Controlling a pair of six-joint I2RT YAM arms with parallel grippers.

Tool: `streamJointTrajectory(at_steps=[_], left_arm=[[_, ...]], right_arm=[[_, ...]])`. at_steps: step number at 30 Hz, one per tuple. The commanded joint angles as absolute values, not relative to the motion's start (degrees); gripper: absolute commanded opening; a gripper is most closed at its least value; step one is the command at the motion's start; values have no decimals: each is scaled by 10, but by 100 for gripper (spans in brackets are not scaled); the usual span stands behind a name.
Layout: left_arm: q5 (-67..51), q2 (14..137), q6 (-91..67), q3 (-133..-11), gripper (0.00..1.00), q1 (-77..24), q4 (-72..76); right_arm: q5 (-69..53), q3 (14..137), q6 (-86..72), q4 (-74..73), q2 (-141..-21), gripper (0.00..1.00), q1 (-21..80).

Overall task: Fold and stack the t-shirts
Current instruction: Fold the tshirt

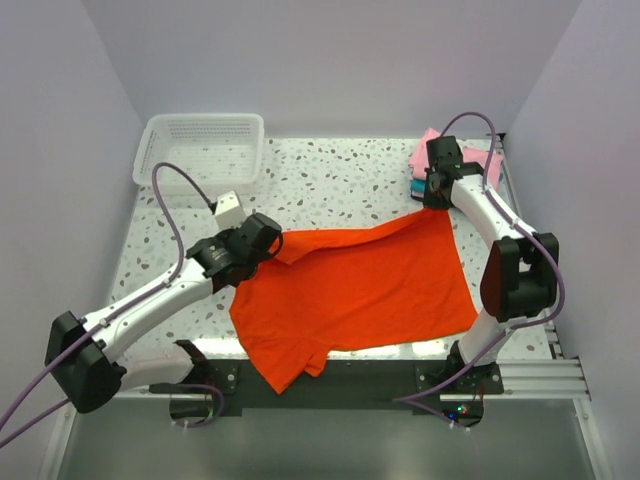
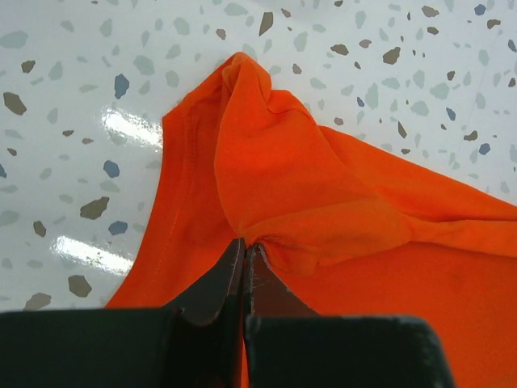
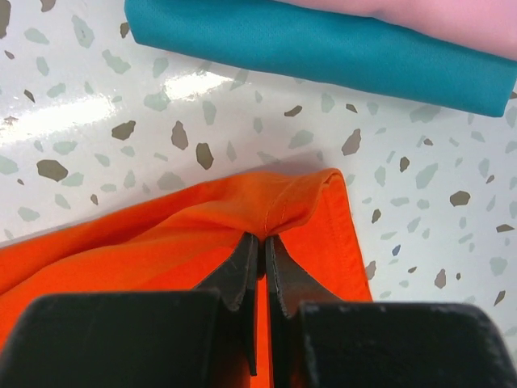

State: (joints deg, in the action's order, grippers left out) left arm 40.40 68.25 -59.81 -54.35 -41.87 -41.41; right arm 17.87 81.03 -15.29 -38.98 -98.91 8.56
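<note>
Me: Left end effector (image 2: 245, 244), up close: closed tight on a bunched pinch of the orange-red t-shirt (image 1: 360, 285), at its far left corner.

Partner: And the right?

Me: Right end effector (image 3: 260, 239) likewise clamped, on the hemmed far right corner. Two corners held so that edge can lift evenly, I judge. Cloth thin, soft, matte, spread on the glossy speckled counter (image 1: 330, 185). Teal t-shirt (image 3: 323, 48) and pink t-shirt (image 3: 420, 12) lie folded and stacked just beyond.
</note>
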Motion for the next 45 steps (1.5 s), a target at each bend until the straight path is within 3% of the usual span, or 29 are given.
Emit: streamJointTrajectory(at_steps=[1, 24, 40, 43, 44, 45], left_arm=[[418, 651, -653, -526, 0, -433, -446], [364, 581, -750, -488, 0, -542, -512], [297, 600, -793, -416, 0, -584, -508], [305, 599, -802, -417, 15, -585, -539], [303, 599, -800, -416, 22, -585, -544], [301, 597, -797, -415, 38, -586, -549]], right_arm=[[180, 831, -141, -410, -964, 0, 83], [191, 833, -113, -420, -972, 0, 80], [227, 816, -109, -446, -991, 2, 76], [264, 808, -122, -461, -992, 9, 74], [272, 804, -125, -461, -991, 17, 72], [274, 800, -128, -463, -990, 24, 69]])
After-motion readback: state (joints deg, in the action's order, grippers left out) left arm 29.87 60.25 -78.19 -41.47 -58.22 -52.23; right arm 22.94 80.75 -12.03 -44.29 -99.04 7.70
